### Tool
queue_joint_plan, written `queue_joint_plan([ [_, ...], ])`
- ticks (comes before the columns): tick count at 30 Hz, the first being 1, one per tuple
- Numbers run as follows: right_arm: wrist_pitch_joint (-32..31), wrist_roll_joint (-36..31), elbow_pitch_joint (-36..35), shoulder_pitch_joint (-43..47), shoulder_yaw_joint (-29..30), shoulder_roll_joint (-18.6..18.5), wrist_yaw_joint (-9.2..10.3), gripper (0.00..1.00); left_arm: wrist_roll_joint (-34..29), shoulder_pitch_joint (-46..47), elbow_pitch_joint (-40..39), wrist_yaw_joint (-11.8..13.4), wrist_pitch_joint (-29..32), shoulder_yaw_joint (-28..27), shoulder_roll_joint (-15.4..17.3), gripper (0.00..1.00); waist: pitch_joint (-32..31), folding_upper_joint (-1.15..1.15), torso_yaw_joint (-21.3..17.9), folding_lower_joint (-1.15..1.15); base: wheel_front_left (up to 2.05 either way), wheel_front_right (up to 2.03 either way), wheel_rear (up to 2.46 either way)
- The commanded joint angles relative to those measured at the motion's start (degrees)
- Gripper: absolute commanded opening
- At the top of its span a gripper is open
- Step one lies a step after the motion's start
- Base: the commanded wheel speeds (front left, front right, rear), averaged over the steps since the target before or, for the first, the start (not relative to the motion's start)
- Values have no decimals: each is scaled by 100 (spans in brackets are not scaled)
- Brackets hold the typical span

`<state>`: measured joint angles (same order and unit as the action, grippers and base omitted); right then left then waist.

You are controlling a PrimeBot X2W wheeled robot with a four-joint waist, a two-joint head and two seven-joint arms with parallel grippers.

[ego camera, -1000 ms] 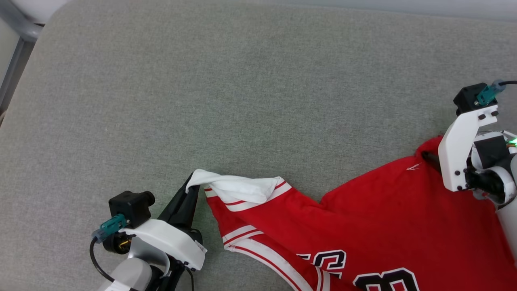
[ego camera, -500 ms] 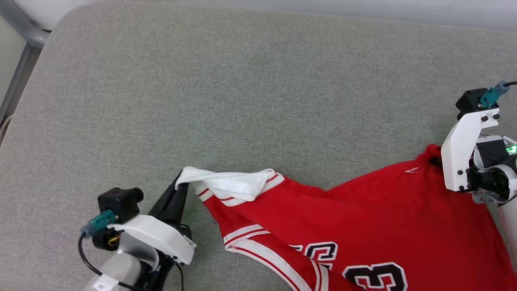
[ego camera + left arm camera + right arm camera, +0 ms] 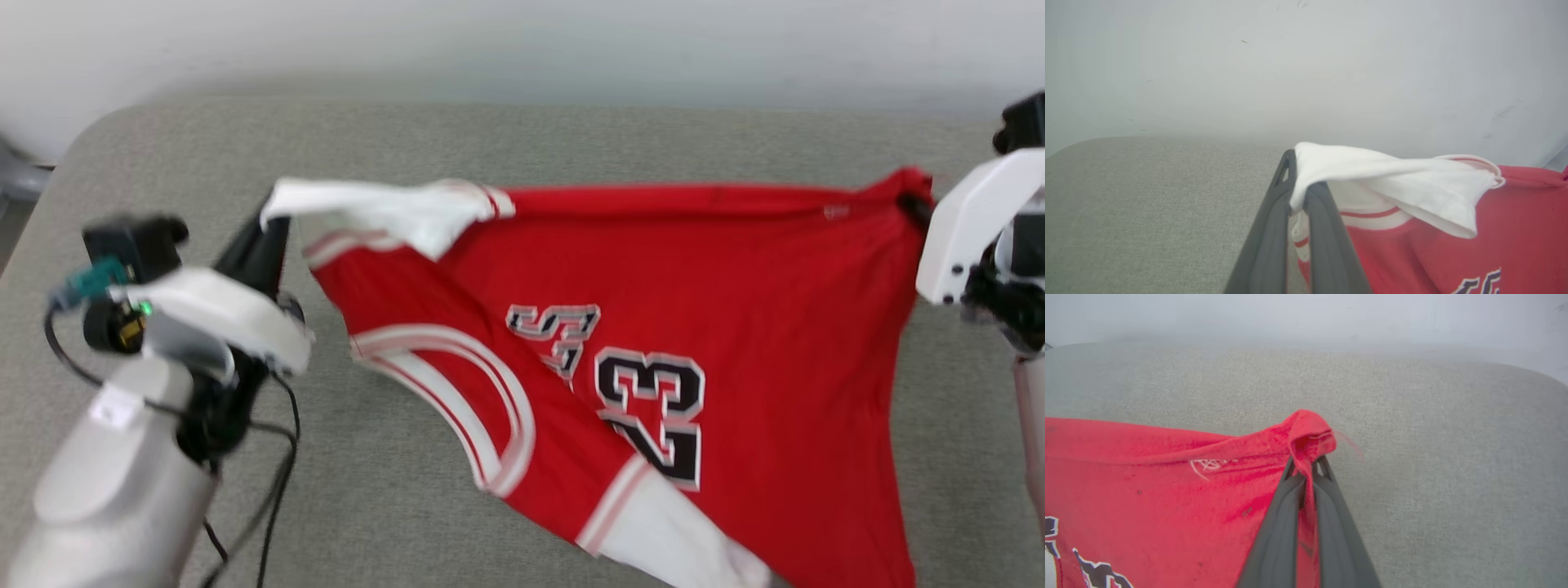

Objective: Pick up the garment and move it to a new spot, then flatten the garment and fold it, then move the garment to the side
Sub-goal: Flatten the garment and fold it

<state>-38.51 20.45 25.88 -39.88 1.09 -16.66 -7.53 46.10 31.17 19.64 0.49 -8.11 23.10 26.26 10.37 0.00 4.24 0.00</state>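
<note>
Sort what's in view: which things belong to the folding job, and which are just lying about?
In the job: red jersey, held taut; left gripper, shut on its white corner; right gripper, shut on its red corner.
Just there: grey cushion beneath; pale wall behind; black cable by the left arm.

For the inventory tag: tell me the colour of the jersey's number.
The number is black with a white outline, on the red garment; clearest in the head view.

A table (image 3: 571,139) covered in grey-green woven fabric, with a rounded corner at the far left, spreads across the scene. Behind it rises a plain pale wall (image 3: 522,41). A blurred grey object (image 3: 16,175) sits just beside that corner.
</note>
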Motion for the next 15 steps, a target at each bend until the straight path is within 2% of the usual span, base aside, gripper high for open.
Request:
queue_joint_plan([
  [1,77,-87,3,-123,30,18,8,0,-8,125,13,-5,20,-39,27,0,-57,0,-99,0,0,0,0],
  [6,721,-703,188,-940,284,257,9,0,-233,1582,739,-177,92,-67,64,0,68,0,-272,0,0,0,0],
  [7,721,-703,188,-940,284,257,9,0,-233,1582,739,-177,92,-67,64,0,68,0,-272,0,0,0,0],
  [8,966,-987,245,-1265,344,254,9,0,-329,2071,981,-214,109,-47,49,0,143,0,-314,0,0,0,0],
  [15,1583,-1661,406,-2352,624,457,10,0,-569,3543,1662,-248,29,-87,41,0,563,0,-395,0,0,0,0],
])
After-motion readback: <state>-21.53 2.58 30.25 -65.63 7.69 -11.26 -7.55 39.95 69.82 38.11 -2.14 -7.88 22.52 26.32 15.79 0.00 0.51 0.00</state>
